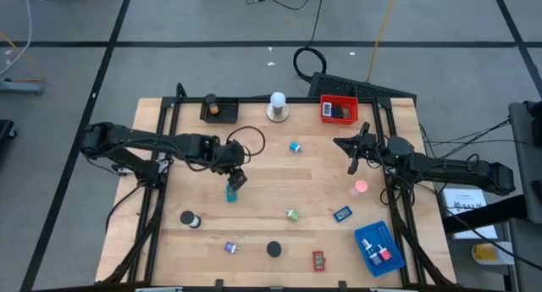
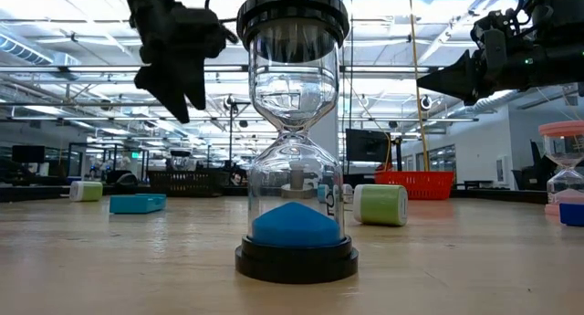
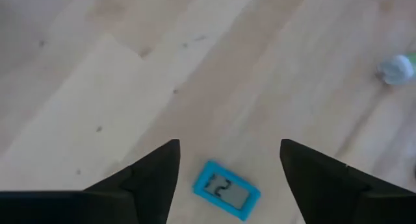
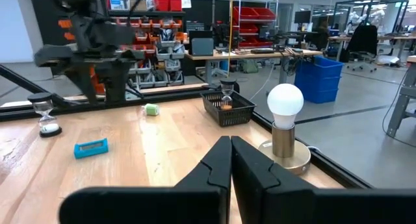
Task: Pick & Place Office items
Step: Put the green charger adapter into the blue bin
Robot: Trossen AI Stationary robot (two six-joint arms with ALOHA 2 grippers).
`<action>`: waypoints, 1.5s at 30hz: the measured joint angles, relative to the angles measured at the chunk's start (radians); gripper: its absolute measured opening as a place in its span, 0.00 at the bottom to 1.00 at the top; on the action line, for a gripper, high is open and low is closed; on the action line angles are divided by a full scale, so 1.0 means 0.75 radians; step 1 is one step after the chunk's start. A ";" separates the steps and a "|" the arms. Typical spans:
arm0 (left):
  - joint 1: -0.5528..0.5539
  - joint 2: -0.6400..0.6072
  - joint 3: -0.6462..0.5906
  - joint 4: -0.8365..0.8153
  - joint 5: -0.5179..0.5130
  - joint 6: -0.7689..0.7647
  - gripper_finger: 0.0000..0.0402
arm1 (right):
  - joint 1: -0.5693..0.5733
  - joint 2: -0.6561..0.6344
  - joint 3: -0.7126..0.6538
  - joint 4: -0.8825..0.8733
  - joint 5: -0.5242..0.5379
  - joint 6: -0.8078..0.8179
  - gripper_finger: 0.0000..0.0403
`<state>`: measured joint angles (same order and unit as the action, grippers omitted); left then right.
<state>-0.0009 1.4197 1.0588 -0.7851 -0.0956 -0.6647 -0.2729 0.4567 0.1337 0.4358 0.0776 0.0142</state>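
My left gripper (image 1: 238,179) hovers open above a flat blue rectangle with a small display (image 3: 226,191), which lies flat on the wood (image 1: 231,193) between and below the fingers without touching them. In the low view the left gripper (image 2: 178,82) hangs well above this blue rectangle (image 2: 137,203). My right gripper (image 1: 343,144) is shut and empty, raised over the table's right side (image 2: 438,78), (image 4: 231,152). Other office items lie scattered: a teal piece (image 1: 294,146), a green roll (image 1: 292,214), a pink timer (image 1: 361,188), another blue rectangle (image 1: 342,213), a red rectangle (image 1: 318,260).
A black tray (image 1: 218,108), a white bulb on a round base (image 1: 277,106) and a red tray (image 1: 339,110) stand along the far edge. A blue tray (image 1: 377,245) sits at the near right corner. A blue-sand hourglass (image 2: 294,141) stands close before the low camera.
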 joint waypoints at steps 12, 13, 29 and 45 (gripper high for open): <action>0.294 0.001 -0.018 -0.428 -0.052 0.050 0.70 | 0.000 0.000 0.000 0.000 0.000 0.000 0.01; 0.318 0.001 -0.033 -0.429 -0.046 0.071 0.70 | 0.000 0.000 0.001 0.000 0.000 0.000 0.01; 0.673 0.001 -0.371 -0.405 0.004 0.201 0.70 | 0.000 0.000 0.001 0.000 0.000 0.000 0.01; 0.700 0.001 -0.539 -0.194 0.088 0.267 0.34 | 0.000 0.000 0.001 0.000 0.000 0.000 0.01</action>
<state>0.5240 1.4200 0.6544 -0.9306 -0.0296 -0.4644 -0.2729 0.4564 0.1345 0.4358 0.0776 0.0143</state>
